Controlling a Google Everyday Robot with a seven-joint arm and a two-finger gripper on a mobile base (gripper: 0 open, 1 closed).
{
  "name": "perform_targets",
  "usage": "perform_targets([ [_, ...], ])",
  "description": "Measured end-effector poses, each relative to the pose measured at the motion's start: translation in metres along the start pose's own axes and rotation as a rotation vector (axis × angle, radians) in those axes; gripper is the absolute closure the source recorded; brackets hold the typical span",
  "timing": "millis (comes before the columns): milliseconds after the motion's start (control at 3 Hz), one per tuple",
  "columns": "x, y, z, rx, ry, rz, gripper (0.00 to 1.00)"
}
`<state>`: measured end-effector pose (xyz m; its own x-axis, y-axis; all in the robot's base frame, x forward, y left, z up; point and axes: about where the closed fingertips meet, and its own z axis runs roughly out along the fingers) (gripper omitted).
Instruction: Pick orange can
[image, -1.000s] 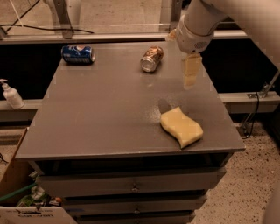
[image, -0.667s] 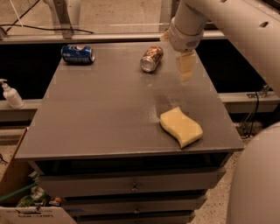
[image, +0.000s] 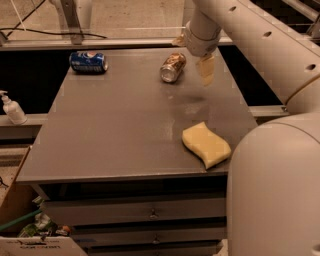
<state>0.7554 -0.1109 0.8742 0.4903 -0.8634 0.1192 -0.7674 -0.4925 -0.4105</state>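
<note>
The orange can (image: 172, 67) lies on its side at the back of the grey table (image: 125, 130), right of centre, with its silver end facing the front. My gripper (image: 192, 61) hangs from the white arm just right of the can, slightly above the table. It is open and empty. One cream finger (image: 206, 70) points down to the can's right, and the other shows behind the can's far end. Nothing touches the can.
A blue can (image: 88, 62) lies on its side at the back left. A yellow sponge (image: 206, 145) lies near the front right edge. My arm's large white body (image: 275, 190) fills the lower right. A soap bottle (image: 11, 107) stands on a ledge to the left.
The gripper has moved left and back, closer to the orange can. The arm's white body has swung into the lower right of the view. The cans and the sponge have not moved.
</note>
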Motion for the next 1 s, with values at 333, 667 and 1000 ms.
perform_targets([
  [333, 0.001, -0.009, 0.017, 0.019, -0.039, -0.14, 0.0],
  [667, -0.004, -0.015, 0.03, 0.005, -0.087, -0.285, 0.0],
  [1000, -0.011, -0.021, 0.038, -0.026, -0.125, -0.398, 0.0],
])
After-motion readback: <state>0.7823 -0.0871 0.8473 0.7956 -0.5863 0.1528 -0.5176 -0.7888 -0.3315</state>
